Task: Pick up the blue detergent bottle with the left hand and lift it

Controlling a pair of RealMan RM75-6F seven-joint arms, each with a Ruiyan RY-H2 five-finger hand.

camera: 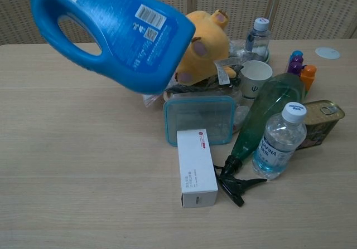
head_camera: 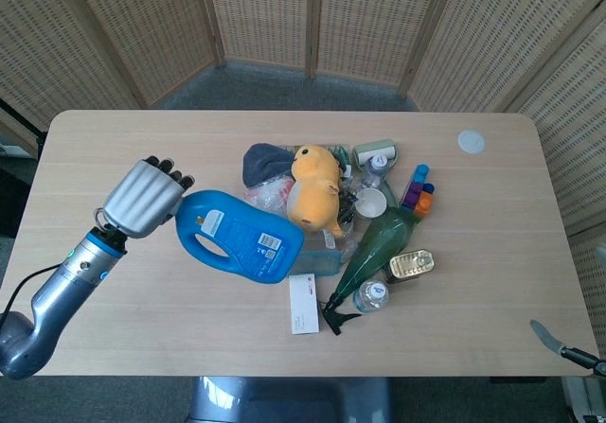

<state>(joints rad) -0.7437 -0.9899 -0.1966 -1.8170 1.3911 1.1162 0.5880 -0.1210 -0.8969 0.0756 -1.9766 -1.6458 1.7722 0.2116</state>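
Observation:
The blue detergent bottle hangs in the air, tilted, cap end toward my left hand. That hand grips it at the neck, left of the pile of objects. In the chest view the bottle fills the upper left, well above the table, in front of the yellow plush; the hand itself is cut off at the frame's top corner. Only the tip of my right arm shows at the lower right edge of the head view, and most of the hand is not seen.
A clutter stands mid-table: yellow plush, teal lidded container, white box, green spray bottle, water bottle, tin can, paper cup, small coloured bottles. A white disc lies far right.

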